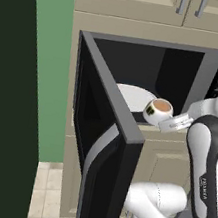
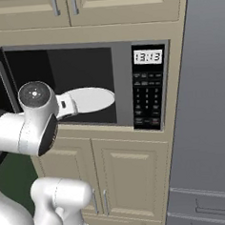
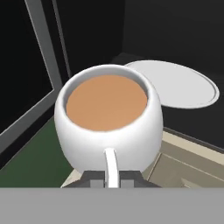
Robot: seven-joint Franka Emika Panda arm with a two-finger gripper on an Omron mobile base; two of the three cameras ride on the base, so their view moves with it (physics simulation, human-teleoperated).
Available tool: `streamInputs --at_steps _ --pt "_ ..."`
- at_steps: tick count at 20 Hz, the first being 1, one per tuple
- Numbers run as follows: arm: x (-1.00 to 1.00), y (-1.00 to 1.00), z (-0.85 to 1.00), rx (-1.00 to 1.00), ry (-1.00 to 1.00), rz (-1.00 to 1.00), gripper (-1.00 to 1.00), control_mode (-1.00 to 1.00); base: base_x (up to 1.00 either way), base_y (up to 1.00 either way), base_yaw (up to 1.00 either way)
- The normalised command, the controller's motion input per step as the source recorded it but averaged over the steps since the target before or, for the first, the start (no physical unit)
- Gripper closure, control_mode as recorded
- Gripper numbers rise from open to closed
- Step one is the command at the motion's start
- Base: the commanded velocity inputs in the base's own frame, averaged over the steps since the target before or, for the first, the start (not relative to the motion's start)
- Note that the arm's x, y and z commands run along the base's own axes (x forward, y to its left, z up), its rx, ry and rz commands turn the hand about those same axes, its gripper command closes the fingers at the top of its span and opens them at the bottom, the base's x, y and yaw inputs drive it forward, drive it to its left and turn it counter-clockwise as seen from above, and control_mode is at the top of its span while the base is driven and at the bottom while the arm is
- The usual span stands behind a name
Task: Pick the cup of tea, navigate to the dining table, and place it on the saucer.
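Observation:
The cup of tea (image 1: 158, 110) is a small white rounded cup with a dark mark on its side and brown tea inside. It hangs at the front lip of the open microwave (image 1: 154, 63), just outside the cavity. My gripper (image 1: 169, 123) is shut on the cup's thin white handle from the right. In the hand view the cup of tea (image 3: 108, 118) sits right above my gripper (image 3: 111, 178), whose tips pinch the handle. The dining table and the saucer are out of view.
The microwave's white round turntable plate (image 1: 133, 96) (image 2: 87, 99) (image 3: 183, 83) lies behind the cup. The dark door (image 1: 105, 146) stands swung open to the left. The keypad (image 2: 148, 90) is right of the cavity, a grey fridge (image 2: 206, 126) further right, cream cabinets (image 2: 124, 180) below.

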Motion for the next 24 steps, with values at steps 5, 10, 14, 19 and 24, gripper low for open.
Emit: streamInputs --at_steps 5,10,14,19,24 --pt "-0.04 0.0 0.0 0.0 0.0 -0.01 1.0 -1.0 0.0 0.0 0.0" --pt "0.0 0.0 0.0 0.0 0.0 0.0 1.0 -1.0 0.0 0.0 0.0" --pt "0.0 0.0 0.0 0.0 0.0 0.0 1.0 1.0 -0.56 -0.07 -0.09" --pt "0.0 0.0 0.0 0.0 0.0 0.0 1.0 1.0 -0.99 -0.22 -0.2" --pt "0.0 0.0 0.0 0.0 0.0 0.0 1.0 1.0 -0.81 -0.22 -0.36"
